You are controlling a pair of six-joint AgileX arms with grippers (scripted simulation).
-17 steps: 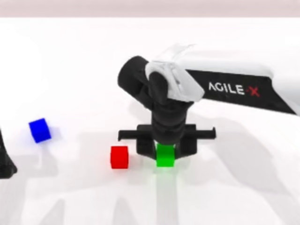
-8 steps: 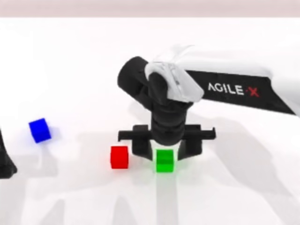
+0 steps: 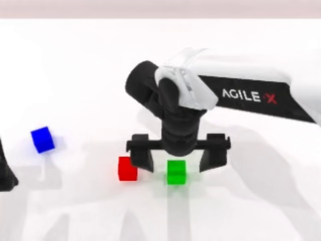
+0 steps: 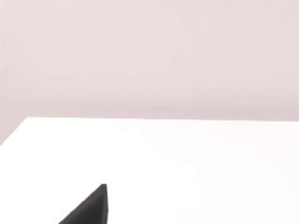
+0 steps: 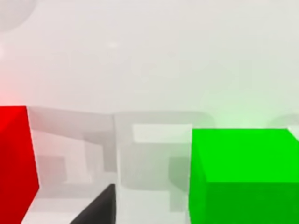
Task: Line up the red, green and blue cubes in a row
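right arm (image 3: 251,93): white shell on the long link, with a black side panel carrying white "agile" lettering and a red "x". wrist section is rounded, glossy black, partly covered by a white cap. right gripper (image 3: 178,158): black crossbar with two blocky black fingers (image 3: 141,156). left arm (image 3: 5,173): only a black sliver shows at the table's left edge.

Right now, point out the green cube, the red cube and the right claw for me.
green cube (image 3: 176,171), top view, centre of its top face.
red cube (image 3: 127,169), top view, middle of its visible top face.
right claw (image 3: 176,156), top view, midway between its open fingertips, above the green cube.
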